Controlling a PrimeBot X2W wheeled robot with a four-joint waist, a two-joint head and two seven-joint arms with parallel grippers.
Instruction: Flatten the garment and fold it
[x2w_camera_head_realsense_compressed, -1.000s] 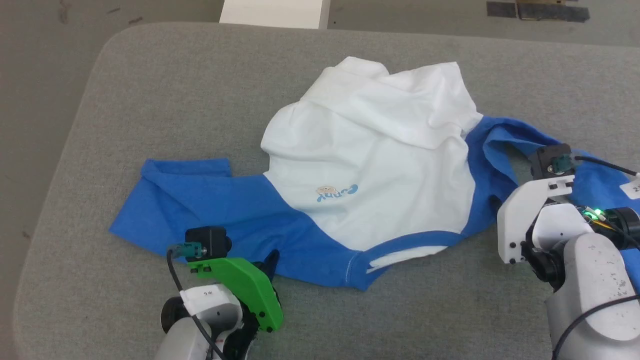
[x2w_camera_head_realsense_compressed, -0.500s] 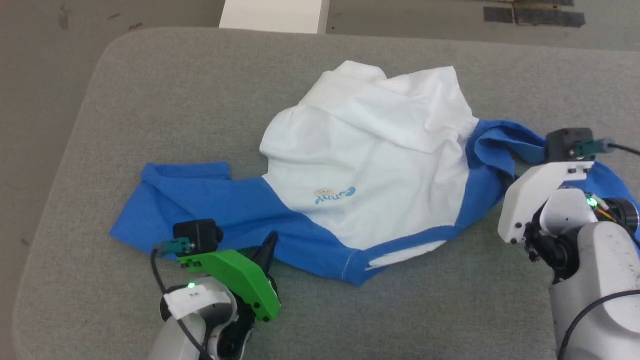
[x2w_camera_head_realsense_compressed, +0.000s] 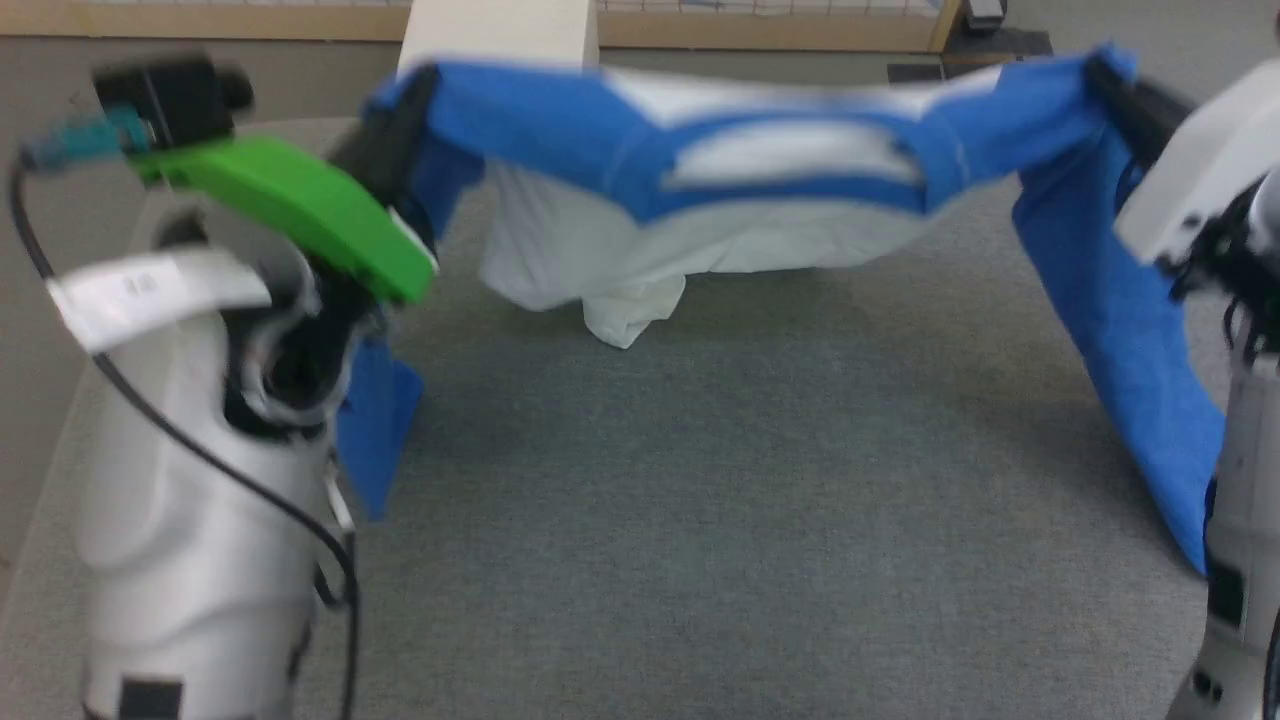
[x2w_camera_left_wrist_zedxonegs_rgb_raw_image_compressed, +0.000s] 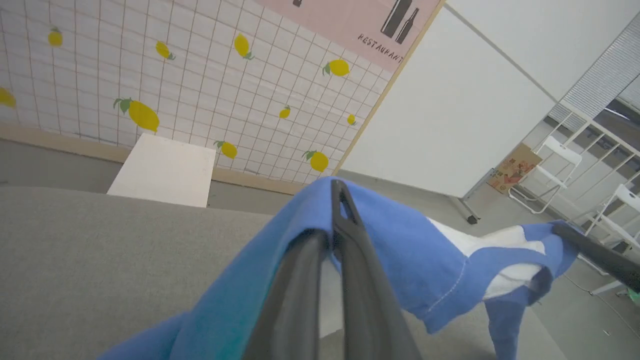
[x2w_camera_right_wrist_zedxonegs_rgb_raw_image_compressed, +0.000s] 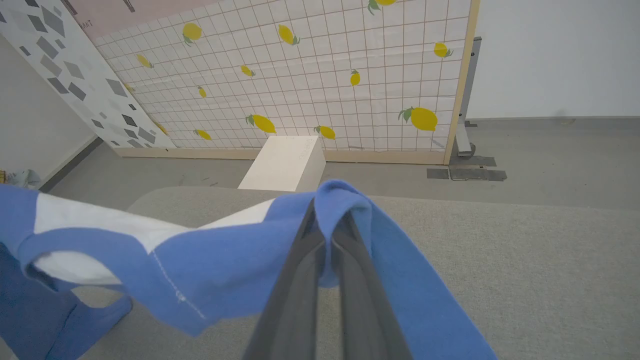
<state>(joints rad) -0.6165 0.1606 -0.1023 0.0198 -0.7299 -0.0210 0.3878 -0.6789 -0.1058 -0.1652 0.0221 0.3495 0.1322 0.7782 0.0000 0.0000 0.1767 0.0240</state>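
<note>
Grey felt-topped table (x2w_camera_head_realsense_compressed: 700, 520), rounded corners; garment (x2w_camera_head_realsense_compressed: 600, 250) hem contact unclear.

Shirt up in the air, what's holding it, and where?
The garment is held: left gripper and right gripper each pinch its blue shoulder cloth, either side of the collar.

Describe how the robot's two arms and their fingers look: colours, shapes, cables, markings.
The left arm is a rounded pale grey shell with a white label, a bright green bracket, a black camera block with a teal plug and a looping black cable. The right arm is pale too, with a white bracket. The left fingers and right fingers are long, narrow and dark grey.
</note>
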